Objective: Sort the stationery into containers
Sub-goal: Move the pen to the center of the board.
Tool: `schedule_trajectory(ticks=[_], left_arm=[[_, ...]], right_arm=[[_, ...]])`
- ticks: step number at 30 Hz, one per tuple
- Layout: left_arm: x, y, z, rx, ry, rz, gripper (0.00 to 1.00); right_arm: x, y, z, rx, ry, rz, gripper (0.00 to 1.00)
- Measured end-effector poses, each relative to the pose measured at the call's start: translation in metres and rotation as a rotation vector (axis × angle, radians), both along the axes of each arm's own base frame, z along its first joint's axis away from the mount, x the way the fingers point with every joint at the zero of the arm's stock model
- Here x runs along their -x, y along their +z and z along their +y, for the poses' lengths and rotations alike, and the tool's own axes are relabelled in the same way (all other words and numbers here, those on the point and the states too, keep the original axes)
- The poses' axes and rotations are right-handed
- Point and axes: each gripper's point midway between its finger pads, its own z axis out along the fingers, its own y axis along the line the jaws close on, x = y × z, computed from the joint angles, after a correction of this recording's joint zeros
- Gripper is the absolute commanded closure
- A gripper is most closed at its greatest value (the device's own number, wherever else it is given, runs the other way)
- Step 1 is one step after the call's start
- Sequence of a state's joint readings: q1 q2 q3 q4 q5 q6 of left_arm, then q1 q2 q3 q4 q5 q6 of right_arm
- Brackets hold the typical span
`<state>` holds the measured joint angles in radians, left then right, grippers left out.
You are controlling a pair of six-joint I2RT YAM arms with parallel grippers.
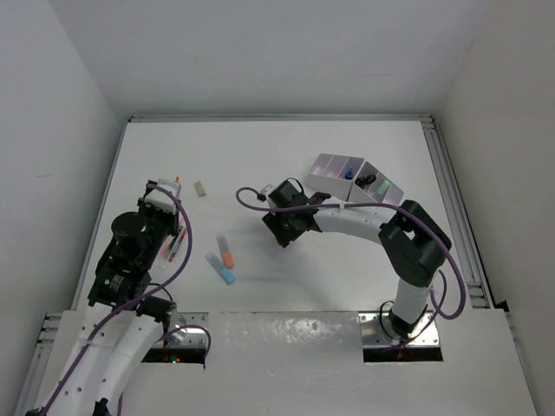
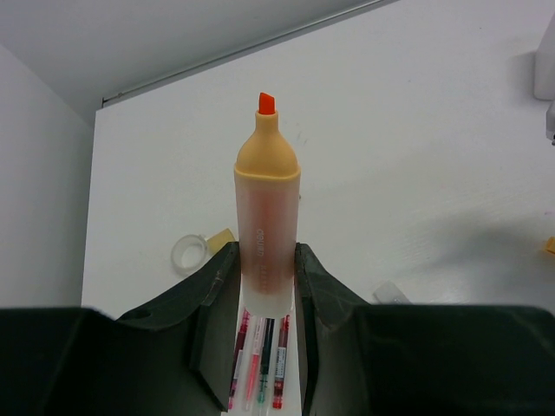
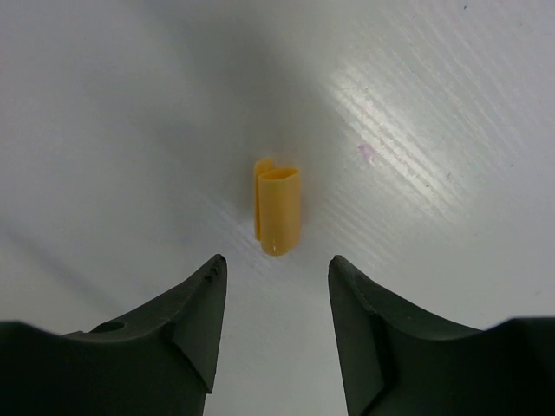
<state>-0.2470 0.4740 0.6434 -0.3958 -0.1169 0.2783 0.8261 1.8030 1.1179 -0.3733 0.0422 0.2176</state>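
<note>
My left gripper (image 2: 264, 270) is shut on an uncapped orange marker (image 2: 266, 195), its tip pointing away; it shows at the table's left in the top view (image 1: 165, 198). Several thin pink, red and black pens (image 2: 260, 355) lie under it. My right gripper (image 3: 276, 270) is open, jaws wide, just above a small orange-yellow cap (image 3: 277, 211) lying on the table; in the top view (image 1: 282, 232) the cap is hidden. The white organizer (image 1: 323, 180) stands far right with a blue-capped bottle (image 1: 349, 173) and dark items inside. A short orange marker (image 1: 227, 252) and blue marker (image 1: 221, 269) lie mid-table.
A small grey eraser (image 1: 200, 189) lies at the far left-centre. A clear tape roll (image 2: 187, 252) sits left of the held marker. White walls close in the table on the left, back and right. The right arm (image 1: 364, 221) stretches across the middle.
</note>
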Motion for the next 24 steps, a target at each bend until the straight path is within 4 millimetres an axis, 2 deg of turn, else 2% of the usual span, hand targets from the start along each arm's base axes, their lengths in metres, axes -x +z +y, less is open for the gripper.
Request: schedule_trajectory(ticks=[7, 14, 16, 19, 24], left_arm=[[-0.002, -0.003, 0.000, 0.003, 0.001, 0.011, 1.00], [-0.003, -0.005, -0.001, 0.002, -0.002, 0.021, 1.00], [-0.003, -0.005, 0.000, 0.002, 0.000, 0.021, 1.00], [-0.003, -0.005, 0.000, 0.002, 0.001, 0.020, 1.00], [-0.004, -0.003, 0.000, 0.003, 0.002, 0.014, 1.00]], right_arm=[[-0.018, 0.003, 0.009, -0.065, -0.045, -0.035, 0.62], [-0.021, -0.016, 0.017, -0.059, -0.042, -0.005, 0.64], [-0.020, -0.018, 0.017, -0.056, -0.042, -0.001, 0.68], [-0.020, -0.018, 0.019, -0.063, -0.034, 0.001, 0.85], [-0.018, -0.016, 0.023, -0.078, -0.006, 0.009, 0.93]])
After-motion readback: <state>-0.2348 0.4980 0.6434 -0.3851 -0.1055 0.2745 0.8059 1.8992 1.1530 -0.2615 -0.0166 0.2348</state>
